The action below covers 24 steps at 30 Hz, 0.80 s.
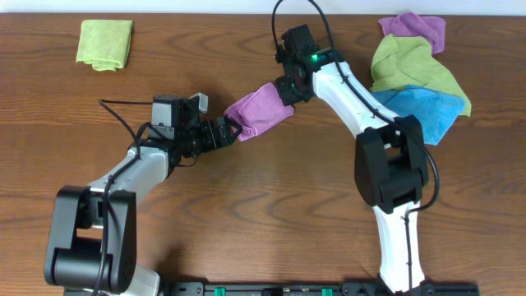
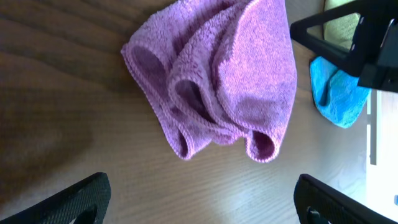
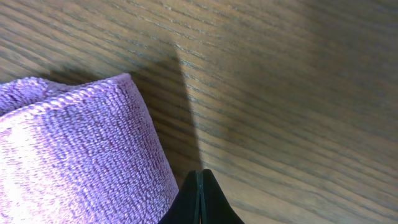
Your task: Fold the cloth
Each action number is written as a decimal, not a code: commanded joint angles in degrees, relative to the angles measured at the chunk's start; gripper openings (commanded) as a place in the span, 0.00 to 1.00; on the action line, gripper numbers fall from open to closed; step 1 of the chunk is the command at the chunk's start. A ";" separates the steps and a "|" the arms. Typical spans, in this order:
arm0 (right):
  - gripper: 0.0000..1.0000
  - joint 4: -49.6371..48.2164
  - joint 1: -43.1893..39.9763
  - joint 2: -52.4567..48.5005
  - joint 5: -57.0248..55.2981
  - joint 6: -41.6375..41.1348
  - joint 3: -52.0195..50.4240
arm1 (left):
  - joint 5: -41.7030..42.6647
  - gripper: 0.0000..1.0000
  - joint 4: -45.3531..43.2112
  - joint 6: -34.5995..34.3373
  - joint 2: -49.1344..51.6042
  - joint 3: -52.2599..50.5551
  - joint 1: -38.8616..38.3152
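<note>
The pinkish-purple cloth [image 1: 259, 109] lies bunched in loose folds on the wooden table, mid-table. In the left wrist view the cloth [image 2: 217, 81] shows several looped edges hanging toward the camera. My left gripper [image 1: 226, 131] sits just left of the cloth's near end, open wide; its gap [image 2: 199, 208] holds only bare wood, with one finger [image 2: 81, 199] at each lower corner. My right gripper [image 1: 286, 90] rests at the cloth's far right end. Its tips [image 3: 200, 180] are pressed together on nothing, with the cloth [image 3: 74, 155] just to their left.
A folded lime-green cloth [image 1: 105, 43] lies at the back left. At the back right is a pile of a violet cloth [image 1: 413, 29], a lime-green cloth [image 1: 411, 66] and a blue cloth [image 1: 423, 111]. The right arm [image 2: 360, 37] stands close behind the task cloth.
</note>
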State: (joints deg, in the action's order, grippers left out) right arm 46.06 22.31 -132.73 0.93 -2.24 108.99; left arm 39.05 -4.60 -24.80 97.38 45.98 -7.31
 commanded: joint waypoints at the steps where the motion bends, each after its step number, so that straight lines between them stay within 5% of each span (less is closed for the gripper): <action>1: 0.01 -0.35 -0.37 -1.99 0.81 -0.96 -0.26 | 0.61 0.95 -1.73 -1.18 1.55 0.20 -0.13; 24: 0.01 -2.82 1.22 -5.01 8.13 -4.46 -0.26 | -0.57 0.95 -8.83 -5.55 7.54 0.20 -1.57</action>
State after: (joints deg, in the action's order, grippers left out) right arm 42.76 22.46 -135.70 7.16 -5.28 108.97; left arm 39.40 -13.06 -29.06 103.85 46.00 -8.56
